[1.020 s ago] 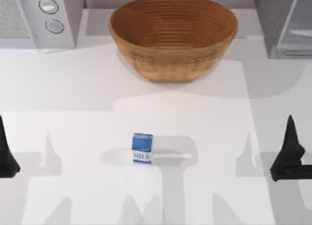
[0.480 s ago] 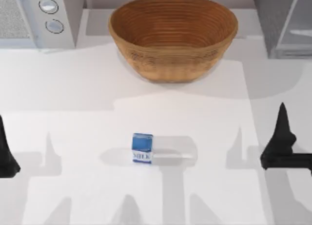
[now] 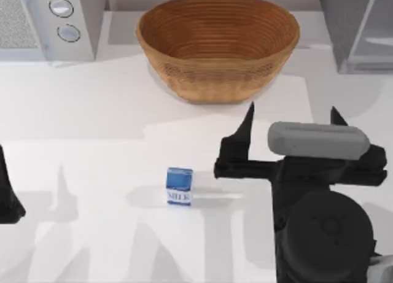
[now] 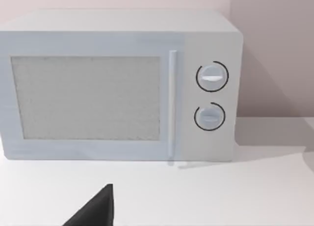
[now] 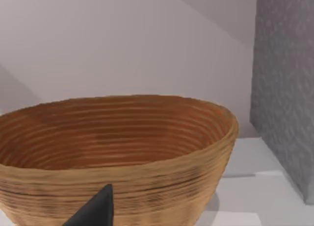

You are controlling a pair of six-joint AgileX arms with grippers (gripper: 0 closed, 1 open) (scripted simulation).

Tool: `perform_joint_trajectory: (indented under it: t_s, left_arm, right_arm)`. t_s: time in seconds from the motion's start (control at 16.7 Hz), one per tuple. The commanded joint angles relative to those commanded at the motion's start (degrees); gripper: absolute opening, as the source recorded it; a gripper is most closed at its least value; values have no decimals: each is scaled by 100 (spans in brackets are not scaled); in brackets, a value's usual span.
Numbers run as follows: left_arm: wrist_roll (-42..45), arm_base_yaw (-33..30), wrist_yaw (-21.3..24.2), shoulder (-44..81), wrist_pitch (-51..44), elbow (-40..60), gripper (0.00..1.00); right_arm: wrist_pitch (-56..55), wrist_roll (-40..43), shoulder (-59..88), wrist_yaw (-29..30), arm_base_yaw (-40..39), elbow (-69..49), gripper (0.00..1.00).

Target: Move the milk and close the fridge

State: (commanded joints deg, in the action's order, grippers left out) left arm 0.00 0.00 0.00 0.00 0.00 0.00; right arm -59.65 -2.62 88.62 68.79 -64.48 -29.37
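The milk point(image 3: 178, 186), a small blue-and-white carton, stands upright on the white table point(image 3: 92, 111) just left of centre near the front. My right gripper point(image 3: 291, 117) hovers to its right, open with the fingers wide apart and nothing between them, its left finger clear of the carton. One dark fingertip point(image 5: 98, 209) of it shows in the right wrist view. The fridge point(image 3: 350, 31) stands at the back right corner, with a speckled grey side point(image 5: 284, 88) and a pale door panel point(image 3: 376, 34). My left gripper point(image 3: 6, 194) is parked at the left edge.
A large woven basket point(image 3: 218, 43) sits at the back centre, just beyond the right gripper and facing the right wrist camera point(image 5: 122, 138). A white microwave point(image 3: 49, 22) with two round knobs stands at the back left point(image 4: 117, 86).
My right arm has swung from the right edge toward the centre and now hangs over the table right of the milk. The milk and the left arm have not moved.
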Motion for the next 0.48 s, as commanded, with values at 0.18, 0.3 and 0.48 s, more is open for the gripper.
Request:
perform_joint_trajectory:
  t_s: [0.18, 0.3, 0.48]
  left_arm:
    - [0, 0, 0, 0, 0, 0, 100]
    - [0, 0, 0, 0, 0, 0, 100]
    - [0, 0, 0, 0, 0, 0, 100]
  right_arm:
    - [-577, -46, 1838, 508, -354, -1010, 100]
    - [-923, -77, 2965, 801, -562, -1642, 100]
    - [-1344, -117, 4295, 1146, -805, -2450, 100]
